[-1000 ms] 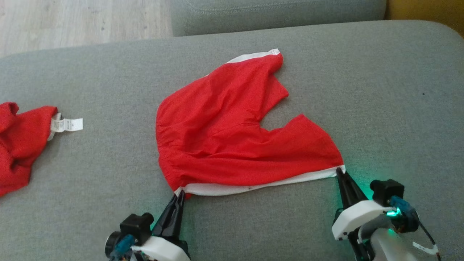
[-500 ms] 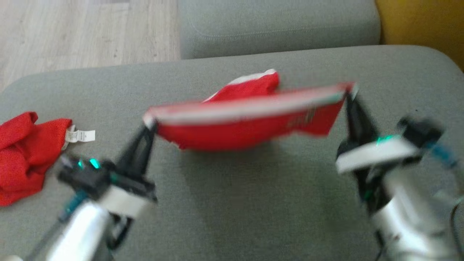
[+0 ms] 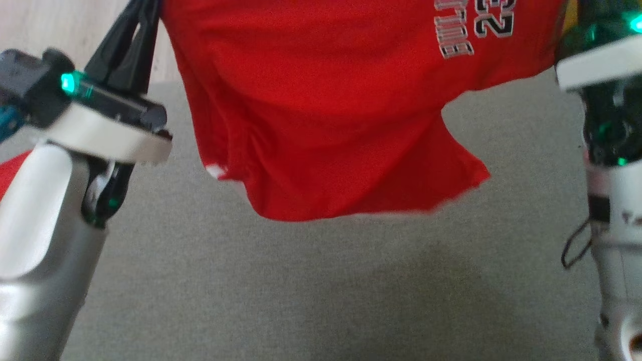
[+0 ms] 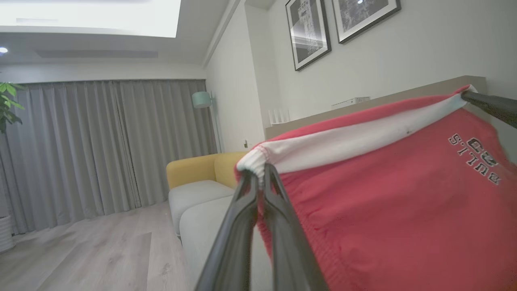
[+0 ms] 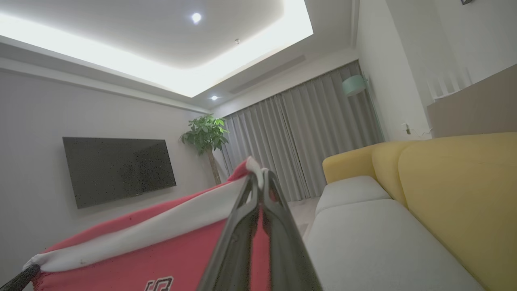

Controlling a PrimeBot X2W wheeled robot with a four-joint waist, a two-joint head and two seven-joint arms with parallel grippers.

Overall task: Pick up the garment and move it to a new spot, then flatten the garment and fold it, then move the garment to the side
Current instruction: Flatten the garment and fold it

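In the upper left of the head view, the left pincer (image 4: 259,173) is clamped tight on one gathered end of the white side stripe. From there the red fabric shorts with white lettering (image 3: 326,125) hang spread across the top centre, above the grey sofa cushion (image 3: 301,291). At the upper right, the right pincer (image 5: 258,174) is pinched together on the stripe's other end.

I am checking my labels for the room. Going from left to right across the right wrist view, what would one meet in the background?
television → plant → curtains → sofa
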